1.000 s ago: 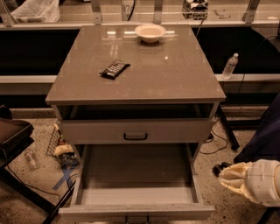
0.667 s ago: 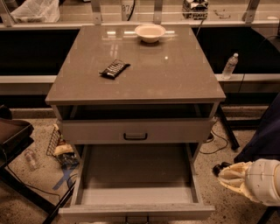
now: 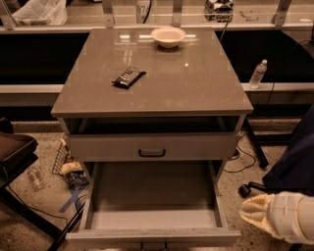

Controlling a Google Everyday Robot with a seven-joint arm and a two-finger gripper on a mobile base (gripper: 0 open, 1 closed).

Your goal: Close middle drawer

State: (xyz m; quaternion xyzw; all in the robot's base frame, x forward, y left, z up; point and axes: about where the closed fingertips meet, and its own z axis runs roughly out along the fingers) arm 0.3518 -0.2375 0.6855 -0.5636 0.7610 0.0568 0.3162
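A pale bowl (image 3: pixel 168 37) stands near the back edge of the table (image 3: pixel 196 83), and a dark wrapped bar (image 3: pixel 128 77) lies left of centre, well apart from it. Behind the table, a crumpled plastic bag (image 3: pixel 39 11) sits at the top left. A water bottle (image 3: pixel 257 73) stands on the ledge to the right. On the speckled floor at left lie a wire basket (image 3: pixel 60 158), a snack bag (image 3: pixel 71 169), a small bottle (image 3: pixel 34 179) and a blue tape cross (image 3: pixel 73 198). Cables (image 3: pixel 245 159) trail at right, near a caster (image 3: pixel 244 190). A dark cloth (image 3: pixel 294 157) hangs just above the tool (image 3: pixel 250 213) in the lower right corner.
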